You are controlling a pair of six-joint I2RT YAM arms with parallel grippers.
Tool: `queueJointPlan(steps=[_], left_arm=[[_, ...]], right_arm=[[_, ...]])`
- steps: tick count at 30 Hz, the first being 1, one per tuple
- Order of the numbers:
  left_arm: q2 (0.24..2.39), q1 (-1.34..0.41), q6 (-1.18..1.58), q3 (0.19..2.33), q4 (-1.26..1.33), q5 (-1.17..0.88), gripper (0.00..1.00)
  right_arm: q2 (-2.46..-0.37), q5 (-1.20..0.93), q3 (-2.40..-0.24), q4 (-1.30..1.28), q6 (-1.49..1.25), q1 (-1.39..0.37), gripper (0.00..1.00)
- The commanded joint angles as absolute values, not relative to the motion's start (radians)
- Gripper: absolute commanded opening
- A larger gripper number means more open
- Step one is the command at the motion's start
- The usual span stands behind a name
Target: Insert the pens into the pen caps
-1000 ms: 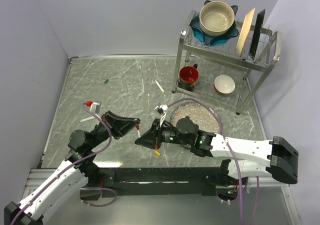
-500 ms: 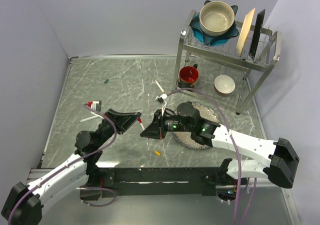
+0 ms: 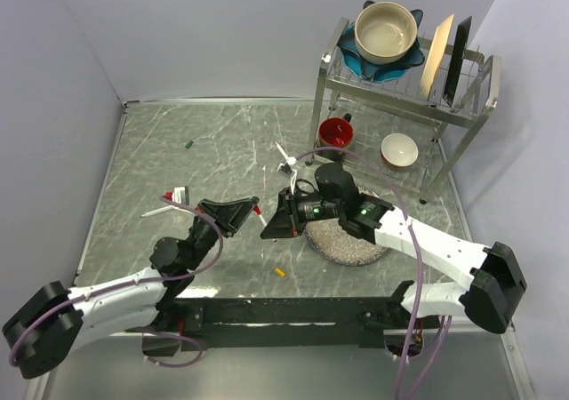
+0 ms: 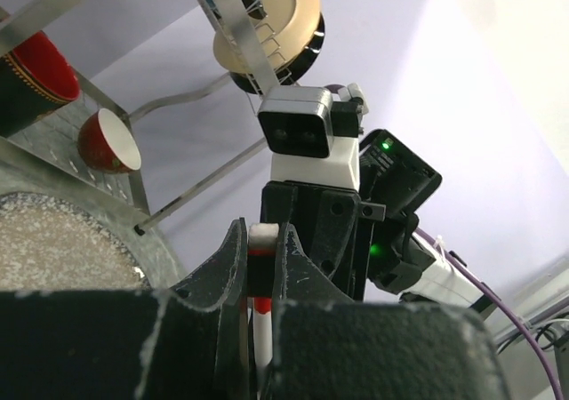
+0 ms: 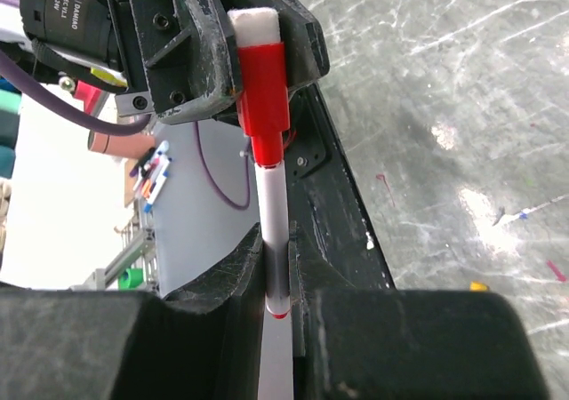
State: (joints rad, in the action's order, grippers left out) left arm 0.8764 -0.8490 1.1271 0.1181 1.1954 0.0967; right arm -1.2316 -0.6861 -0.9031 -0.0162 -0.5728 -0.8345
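Observation:
My left gripper (image 3: 248, 212) is shut on the red pen cap (image 3: 256, 211), which has a white end pad. My right gripper (image 3: 270, 230) is shut on a white-barrelled pen. In the right wrist view the pen (image 5: 272, 209) runs up from my right gripper (image 5: 277, 249) into the red cap (image 5: 262, 84). In the left wrist view the cap (image 4: 260, 258) sits between the jaws of my left gripper (image 4: 262, 240), above the table. A yellow cap (image 3: 280, 273), a dark green cap (image 3: 188, 142) and two more pens (image 3: 284, 154) (image 3: 157, 212) lie on the table.
A speckled plate (image 3: 356, 240) lies under the right arm. A metal dish rack (image 3: 400, 89) at the back right holds a red mug (image 3: 335, 135), a small bowl (image 3: 399, 149), a beige bowl (image 3: 386, 28) and upright plates. Grey walls stand on the left and far sides.
Both grippers have moved away from the near edge and stayed tip to tip. The right gripper has left the spot beside the yellow cap, which lies alone now.

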Motion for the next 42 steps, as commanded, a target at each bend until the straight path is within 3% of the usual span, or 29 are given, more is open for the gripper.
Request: queueJointPlan(steps=[1,8,21,24,26,30,32,33,34,35,37,42], left_arm=[[0.96,-1.023,1.137,0.081,1.146,-0.313,0.01],[1.057,-1.1,1.131,0.107,1.258,-0.359,0.01],[0.898,-1.141,1.032,0.133,1.011,-0.321,0.01],[0.809,-1.141,0.977,0.182,0.869,-0.249,0.01],[0.735,-1.141,0.906,0.27,0.644,-0.183,0.01],[0.655,-1.138,0.812,0.431,0.35,-0.014,0.01],[0.649,-1.135,0.772,0.506,0.267,0.054,0.01],[0.653,-1.134,0.764,0.526,0.252,0.069,0.01],[0.66,-1.132,0.755,0.566,0.236,0.09,0.01],[0.678,-1.134,0.746,0.583,0.21,0.101,0.01],[0.708,-1.132,0.735,0.639,0.177,0.123,0.01],[0.756,-1.126,0.693,0.764,0.007,0.28,0.01]], right_arm=[[-1.223,-0.443,-1.095,0.382,-0.549,-0.721,0.0],[-1.256,-0.6,-1.1,0.469,-0.623,-0.638,0.0],[-1.299,-0.762,-1.163,0.457,-0.591,-0.6,0.0],[-1.283,-0.826,-1.117,0.469,-0.581,-0.603,0.0],[-1.269,-0.857,-1.085,0.471,-0.571,-0.609,0.0],[-1.195,-0.812,-1.068,0.263,-0.425,-0.647,0.0],[-1.155,-0.787,-0.993,0.281,-0.426,-0.678,0.11],[-1.116,-0.775,-0.967,0.296,-0.431,-0.687,0.22],[-1.097,-0.752,-0.922,0.296,-0.436,-0.698,0.4],[-1.079,-0.746,-0.902,0.292,-0.44,-0.701,0.46],[-1.016,-0.723,-0.84,0.256,-0.451,-0.704,0.57],[-0.787,-0.654,-0.637,0.195,-0.472,-0.713,0.7]])
